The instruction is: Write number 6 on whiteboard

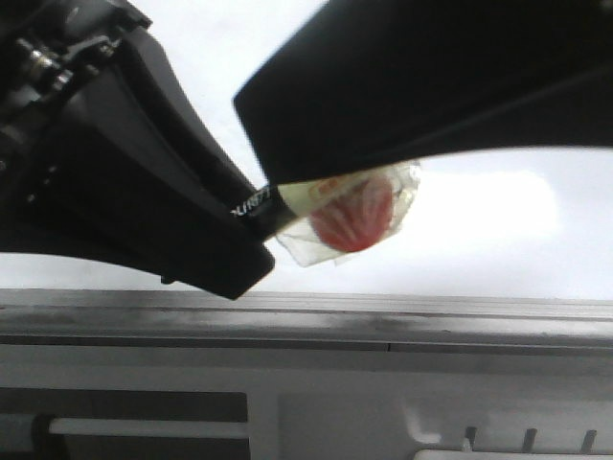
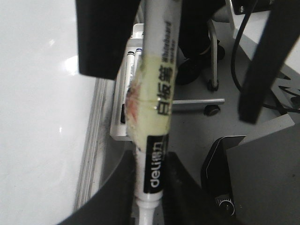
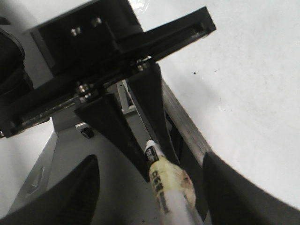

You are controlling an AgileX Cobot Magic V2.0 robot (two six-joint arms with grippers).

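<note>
The left gripper [image 3: 149,143] pinches the black-banded end of a white marker [image 2: 161,93], jaws narrow on the barrel. The band reads "deli"; further along, under yellowish tape with a red smear, stand "白板笔" and "Whiteboard marker". The right gripper [image 2: 178,93] straddles the same barrel with its jaws wide, one finger just beside it. Both hang by the grey edge rail [image 1: 306,311] of the whiteboard [image 1: 498,211], which lies beyond that rail, glossy, with a tiny black dot [image 3: 194,73].
</note>
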